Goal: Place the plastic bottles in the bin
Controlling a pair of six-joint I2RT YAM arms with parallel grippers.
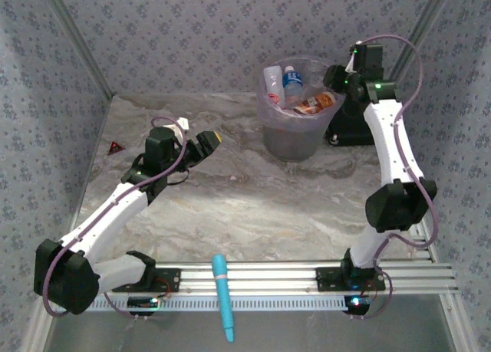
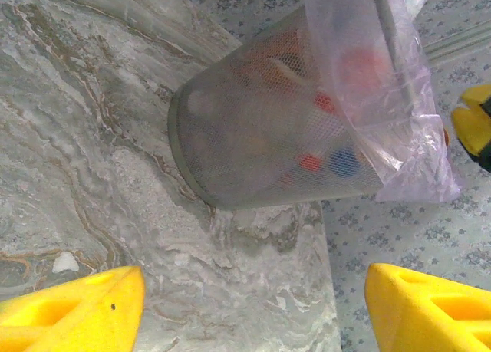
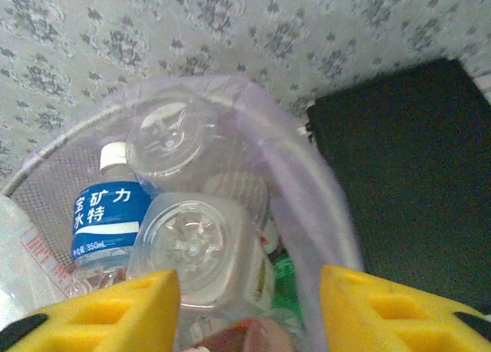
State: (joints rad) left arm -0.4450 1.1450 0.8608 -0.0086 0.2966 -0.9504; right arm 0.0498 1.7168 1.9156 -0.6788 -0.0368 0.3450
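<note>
The right pincer (image 3: 249,310) is released: its two yellow fingers (image 3: 115,314) stand apart with nothing pressed between them. It hangs tilted downward at the end of the right arm (image 1: 391,149), which rises from its base, bends at the elbow and stretches away toward the far wall.

Directly below and ahead of the fingertips is the bin (image 3: 303,176), a grey mesh basket lined with a pale-purple bag. Just beyond the fingertips a clear bottle (image 3: 201,248) shows its moulded base. Behind it a second clear bottle (image 3: 165,133) shows a round base. To the pincer's left stands a blue-labelled bottle (image 3: 106,214) with a white cap.

From above, a brown bottle (image 1: 318,103) with orange on it lies across the pile right under the pincer, and a white bottle (image 1: 274,82) leans at the side of the bin farthest from it. To the pincer's right, outside the bin, sits a flat black box (image 3: 406,183).

The left pincer (image 2: 253,314) is likewise released, its fingers wide with bare table (image 2: 115,176) between them. The left arm (image 1: 111,214) is folded low, its wrist aimed at the bin. The bin stands upright well ahead of this pincer, with red and blue caps showing through the mesh. A light-blue pen-shaped tool (image 1: 222,291) lies across the base rail behind it.
</note>
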